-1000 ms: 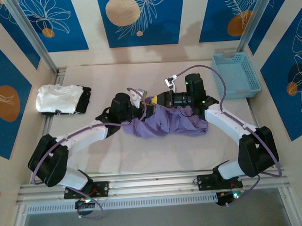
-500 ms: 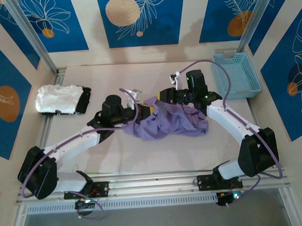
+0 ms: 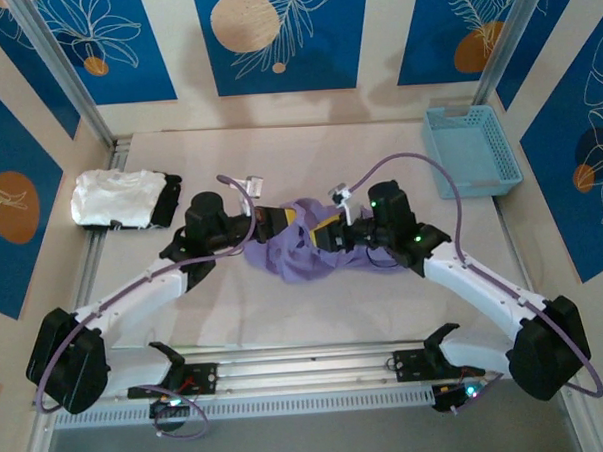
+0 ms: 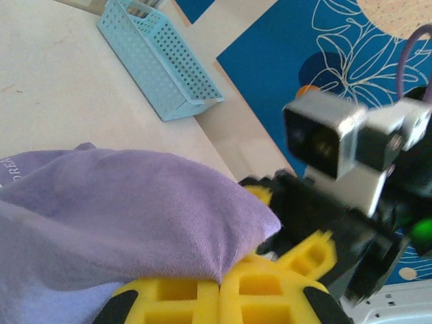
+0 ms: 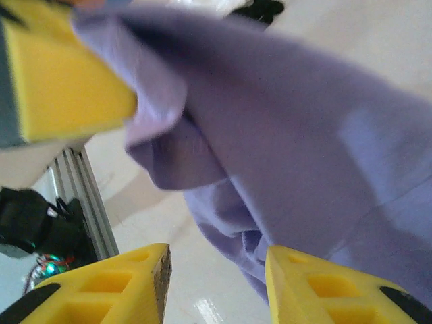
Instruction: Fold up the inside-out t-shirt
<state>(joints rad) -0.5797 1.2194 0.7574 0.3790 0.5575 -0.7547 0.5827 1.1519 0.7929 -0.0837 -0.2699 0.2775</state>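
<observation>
Beyond the t-shirt (image 3: pixel 318 253) the table (image 3: pixel 278 152) lay open; a blue basket (image 3: pixel 480 189) stood well to its right, folded garments (image 3: pixel 115 197) well left, apparently no hindrance.

- The back wall (image 3: pixel 379 42) is beige and carries large blue panels (image 3: pixel 314 55) with white leaf drawings and tan circles (image 3: pixel 244 19).
- The side walls have the same blue panels (image 3: pixel 10 189), with orange circles.
- Two slanted metal posts (image 3: pixel 60 71) stand at the far corners.
- The table (image 3: pixel 308 151) has a pale beige top and lies in even, soft light.
- Aluminium rails (image 3: pixel 307 361) run along its near edge.
- Below the rails there is a grey floor (image 3: pixel 291 442).
</observation>
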